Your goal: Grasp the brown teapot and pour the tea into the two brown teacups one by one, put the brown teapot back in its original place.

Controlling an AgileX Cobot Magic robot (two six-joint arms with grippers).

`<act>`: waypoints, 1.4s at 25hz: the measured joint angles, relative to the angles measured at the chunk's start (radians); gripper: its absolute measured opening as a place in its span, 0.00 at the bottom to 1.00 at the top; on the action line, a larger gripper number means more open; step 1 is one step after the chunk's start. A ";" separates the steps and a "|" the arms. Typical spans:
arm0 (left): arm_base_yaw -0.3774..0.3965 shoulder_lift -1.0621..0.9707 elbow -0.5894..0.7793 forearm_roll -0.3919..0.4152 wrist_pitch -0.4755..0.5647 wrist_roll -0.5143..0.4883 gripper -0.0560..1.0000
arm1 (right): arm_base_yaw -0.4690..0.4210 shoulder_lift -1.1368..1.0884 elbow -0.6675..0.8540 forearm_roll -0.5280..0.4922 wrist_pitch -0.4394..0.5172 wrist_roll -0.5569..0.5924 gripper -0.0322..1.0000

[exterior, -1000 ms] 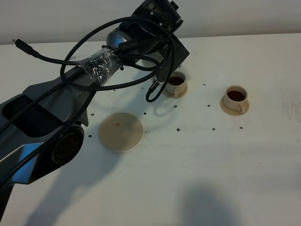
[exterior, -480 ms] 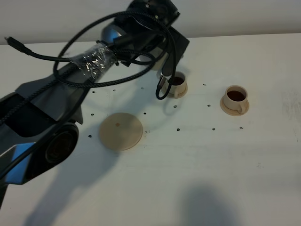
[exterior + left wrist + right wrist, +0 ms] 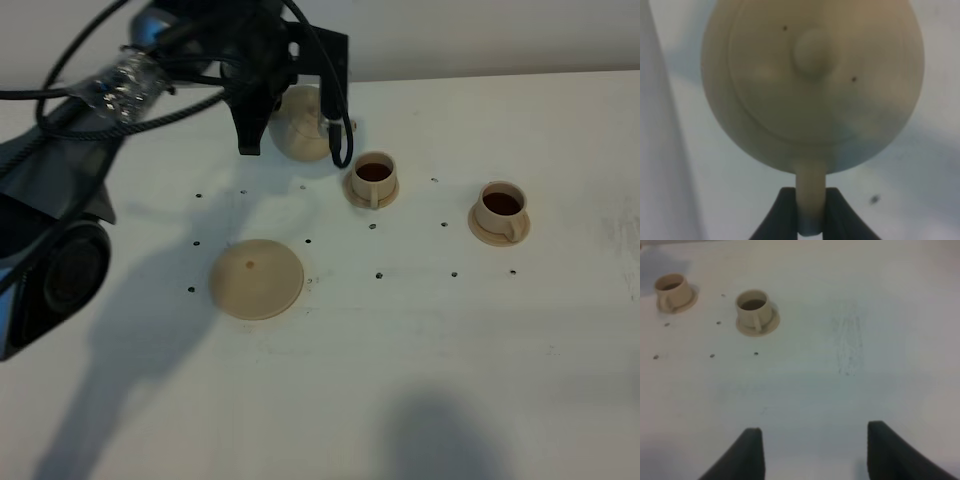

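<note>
The brown teapot [image 3: 302,128] hangs at the back of the table, up-left of the nearer teacup [image 3: 374,180]. In the left wrist view I look down on its lid and knob [image 3: 812,46]. My left gripper [image 3: 810,216] is shut on the loop handle [image 3: 810,192]. The two brown teacups stand on their small saucers, the second teacup [image 3: 500,209] further right, and both hold dark tea. They also show as the left teacup [image 3: 672,289] and the right teacup [image 3: 754,306] in the right wrist view. The wide saucer plate [image 3: 257,278] lies bare. My right gripper [image 3: 815,455] is open over bare table.
The left arm [image 3: 120,85] with its looping black cables [image 3: 335,120] crosses the upper left of the high view. Small dark dots [image 3: 379,274] mark the white table [image 3: 450,340]. The right arm does not show in the high view.
The left arm has swung back and to the left with the teapot, away from above the nearer teacup. The teapot now shows from under the arm. The right gripper is unchanged.
</note>
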 joint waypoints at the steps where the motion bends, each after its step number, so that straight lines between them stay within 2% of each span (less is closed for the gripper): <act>1: 0.015 0.000 0.000 -0.047 0.000 -0.004 0.20 | 0.000 0.000 0.000 0.000 0.000 0.000 0.47; 5: 0.078 0.000 0.000 -0.201 0.000 -0.012 0.20 | 0.000 0.000 0.000 0.000 0.000 0.000 0.47; 8: 0.100 0.000 0.000 -0.257 0.000 -0.012 0.20 | 0.000 0.000 0.000 0.000 0.000 0.000 0.47; 15: 0.100 0.029 0.000 -0.291 0.000 -0.014 0.20 | 0.000 0.000 0.000 0.000 0.000 0.000 0.47; 29: 0.096 0.032 0.000 -0.295 0.001 -0.019 0.20 | 0.000 0.000 0.000 0.000 0.000 0.000 0.47; 35: 0.053 -0.060 0.000 -0.290 0.002 -0.046 0.20 | 0.000 0.000 0.000 0.000 0.000 0.000 0.47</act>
